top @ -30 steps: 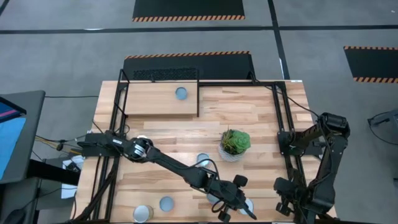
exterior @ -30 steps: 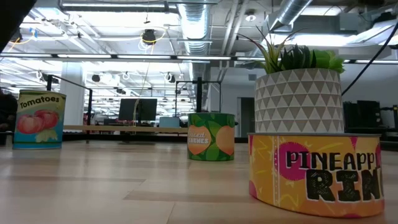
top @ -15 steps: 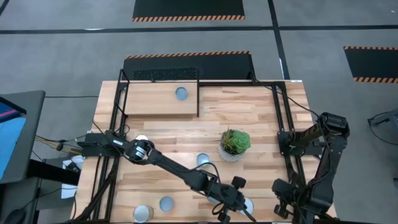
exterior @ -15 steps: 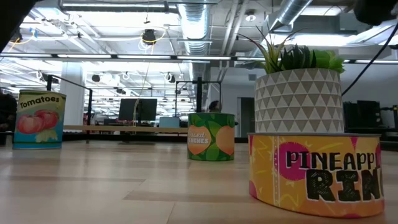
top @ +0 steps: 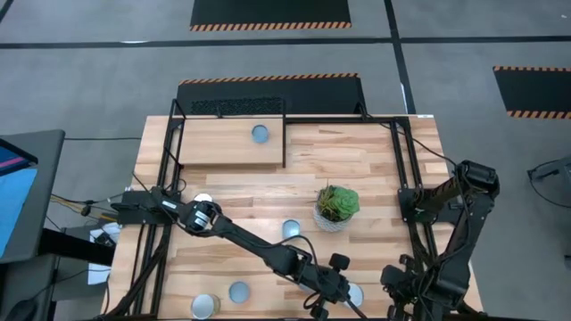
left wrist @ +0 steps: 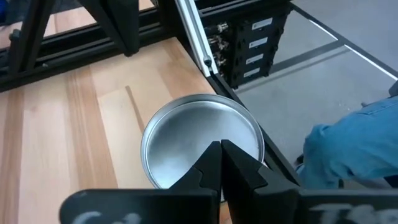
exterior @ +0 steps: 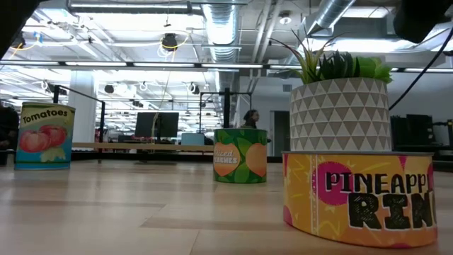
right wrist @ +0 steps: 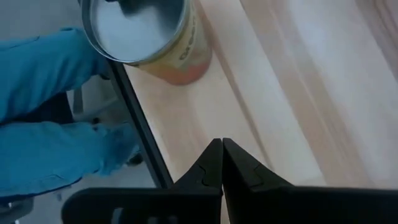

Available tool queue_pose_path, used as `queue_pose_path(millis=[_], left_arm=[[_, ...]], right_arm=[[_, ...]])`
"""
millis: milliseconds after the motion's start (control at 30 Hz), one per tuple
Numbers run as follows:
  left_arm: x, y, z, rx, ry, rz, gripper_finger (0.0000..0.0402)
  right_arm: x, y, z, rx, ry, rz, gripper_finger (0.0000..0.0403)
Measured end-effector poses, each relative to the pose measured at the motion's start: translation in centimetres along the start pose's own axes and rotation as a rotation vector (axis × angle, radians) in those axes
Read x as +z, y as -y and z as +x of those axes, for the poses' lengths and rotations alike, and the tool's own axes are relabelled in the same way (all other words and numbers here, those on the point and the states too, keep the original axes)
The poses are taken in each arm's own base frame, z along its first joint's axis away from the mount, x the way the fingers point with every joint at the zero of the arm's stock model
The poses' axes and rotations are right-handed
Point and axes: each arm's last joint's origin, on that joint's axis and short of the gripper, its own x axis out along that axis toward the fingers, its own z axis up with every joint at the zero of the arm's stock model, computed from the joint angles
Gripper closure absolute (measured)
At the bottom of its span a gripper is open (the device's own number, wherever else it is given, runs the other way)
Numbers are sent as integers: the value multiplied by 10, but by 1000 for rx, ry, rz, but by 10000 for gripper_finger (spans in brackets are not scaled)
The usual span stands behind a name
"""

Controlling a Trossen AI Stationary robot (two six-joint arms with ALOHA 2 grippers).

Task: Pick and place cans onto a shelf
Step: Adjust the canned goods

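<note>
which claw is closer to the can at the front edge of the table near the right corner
Left. The left claw hovers shut right beside that can; the right claw, also shut, sits a little farther off, over the table's front right.

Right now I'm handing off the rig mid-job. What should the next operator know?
Left gripper: shut, holding nothing, over the silver-topped can at the table's front edge.
Right gripper: shut, holding nothing, near the table's front right.
Done: one blue-topped can stands on the shelf.
Left: the silver-topped can, the can by the potted plant, and the front-left pair.
</note>
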Motion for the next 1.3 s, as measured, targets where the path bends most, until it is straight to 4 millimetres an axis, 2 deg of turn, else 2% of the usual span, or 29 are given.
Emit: queue_pose_path(millis=[267, 467, 633, 767, 900, 1100, 1300], left_arm=[[2, -1, -6, 50, -35, 11, 402], [12, -2, -23, 111, -70, 58, 402], [14, 3, -41, 198, -185, 66, 402], [13, 12, -65, 302, -330, 82, 402], [15, 17, -96, 411, -461, 76, 402], [10, 21, -146, 564, -679, 14, 402], [6, 34, -180, 717, -772, -36, 402]], right_arm=[[5, -1, 2, 6, 6, -33, 389], [5, -2, 3, 12, 19, -30, 382], [-1, -8, 23, -28, 3, -41, 386], [-11, -13, 49, -75, -60, -52, 388], [-12, -14, 65, -108, -80, -49, 384], [0, -15, 76, -114, -75, -88, 389], [20, -17, 82, -91, -35, -119, 385]])
